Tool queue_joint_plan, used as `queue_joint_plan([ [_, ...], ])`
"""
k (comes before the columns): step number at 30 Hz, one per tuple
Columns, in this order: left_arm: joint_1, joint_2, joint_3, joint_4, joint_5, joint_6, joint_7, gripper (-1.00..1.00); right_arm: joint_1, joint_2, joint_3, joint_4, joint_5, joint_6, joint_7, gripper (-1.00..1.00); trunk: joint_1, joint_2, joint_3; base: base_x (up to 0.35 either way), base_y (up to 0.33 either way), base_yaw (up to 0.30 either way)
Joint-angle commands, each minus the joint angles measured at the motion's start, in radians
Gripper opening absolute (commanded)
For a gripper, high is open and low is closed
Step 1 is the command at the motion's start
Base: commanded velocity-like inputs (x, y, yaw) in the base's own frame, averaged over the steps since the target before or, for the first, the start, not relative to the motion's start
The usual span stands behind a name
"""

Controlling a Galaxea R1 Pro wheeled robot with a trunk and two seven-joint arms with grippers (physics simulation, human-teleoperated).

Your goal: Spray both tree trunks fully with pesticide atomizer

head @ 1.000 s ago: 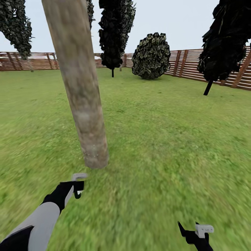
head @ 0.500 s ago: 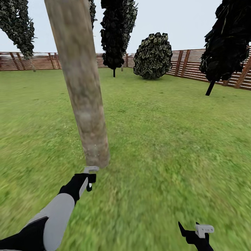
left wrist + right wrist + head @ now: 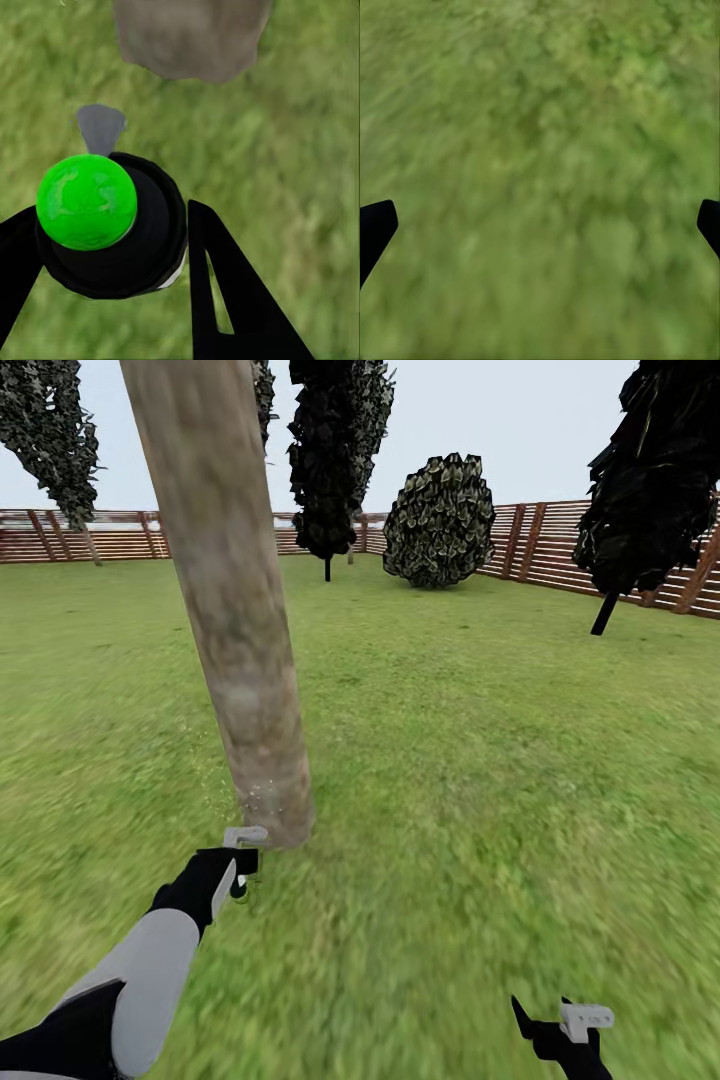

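Mottled grey-tan bark clad the thick tree trunk (image 3: 240, 640), pale pesticide (image 3: 258, 792) specks near its base. Just beside it, the left gripper (image 3: 112, 247) pinched the round black, green-capped atomizer (image 3: 87, 201). The right gripper (image 3: 540, 225) hung spread over blurry grass (image 3: 480, 760).

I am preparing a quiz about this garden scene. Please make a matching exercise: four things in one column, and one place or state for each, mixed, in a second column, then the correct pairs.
Things:
1. left gripper
2. right gripper
3. tree trunk
4. round bush

Places or states:
A. far off, in front of the fence
B. open, over bare grass
C. shut on the sprayer with the green top
D. pale specks near its base, close to the left arm

Pairs: 1-C, 2-B, 3-D, 4-A
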Motion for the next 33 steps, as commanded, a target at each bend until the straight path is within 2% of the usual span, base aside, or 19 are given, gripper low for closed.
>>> queue_joint_plan([
  [1, 0.001, 0.004, 0.0, -0.027, 0.004, 0.023, -0.001, -1.0, 0.0, 0.0, 0.0, 0.0, 0.0, 0.0, -0.001, 1.0, 0.0, 0.0, 0.0, 0.01, 0.0, 0.0],
  [4, 0.004, 0.014, 0.0, -0.091, 0.004, 0.086, -0.003, -1.0, 0.0, 0.0, 0.0, 0.0, 0.0, 0.0, -0.001, 1.0, 0.0, 0.0, 0.0, 0.003, 0.0, 0.0],
  [7, 0.01, 0.004, -0.001, -0.128, 0.003, 0.104, -0.004, -1.0, 0.0, 0.0, 0.0, 0.0, 0.0, 0.0, 0.0, 1.0, 0.0, 0.0, 0.0, 0.0, 0.0, 0.0],
  [10, -0.001, -0.055, -0.015, -0.134, 0.004, 0.107, -0.004, -1.0, 0.0, 0.0, 0.0, 0.0, 0.0, 0.0, 0.0, 1.0, 0.0, 0.0, 0.0, 0.0, 0.0, 0.0],
  [12, -0.002, -0.065, -0.033, -0.135, 0.006, 0.125, -0.006, -1.0, 0.0, 0.0, 0.0, 0.0, 0.0, 0.0, 0.0, 1.0, 0.0, 0.0, 0.0, 0.0, 0.0, 0.0],
  [14, -0.002, -0.06, -0.036, -0.136, 0.007, 0.145, -0.009, -1.0, 0.0, 0.0, 0.0, 0.0, 0.0, 0.0, 0.0, 1.0, 0.0, 0.0, 0.0, 0.0, 0.0, 0.0],
  [20, 0.001, -0.004, -0.039, -0.225, 0.007, 0.211, -0.01, -1.0, 0.0, 0.0, 0.0, 0.0, 0.0, 0.0, 0.0, 1.0, 0.0, 0.0, 0.0, 0.0, 0.0, 0.0],
  [23, 0.001, -0.015, -0.047, -0.245, 0.006, 0.222, -0.01, -1.0, 0.0, 0.0, 0.0, 0.0, 0.0, 0.0, -0.001, 1.0, 0.0, 0.0, 0.0, -0.12, 0.023, 0.0],
  [25, -0.002, -0.038, -0.082, -0.251, 0.006, 0.223, -0.009, -1.0, 0.0, -0.001, 0.0, 0.0, 0.0, 0.0, -0.001, 1.0, 0.0, 0.0, 0.0, -0.243, 0.045, 0.0],
  [27, -0.005, -0.052, -0.097, -0.268, 0.007, 0.224, -0.008, -1.0, 0.0, 0.0, 0.0, 0.0, 0.0, 0.0, -0.001, 1.0, 0.0, 0.0, 0.0, -0.078, 0.011, 0.0],
  [30, -0.008, -0.049, -0.102, -0.301, 0.007, 0.233, -0.009, -1.0, 0.0, 0.0, 0.0, 0.0, 0.0, 0.0, -0.001, 1.0, 0.0, 0.0, 0.0, -0.017, 0.002, 0.0],
  [33, -0.032, -0.037, -0.097, -0.309, 0.007, 0.29, -0.01, -1.0, 0.0, 0.0, 0.0, 0.0, 0.0, 0.0, -0.001, 1.0, 0.0, 0.0, 0.0, -0.001, 0.0, 0.0],
])
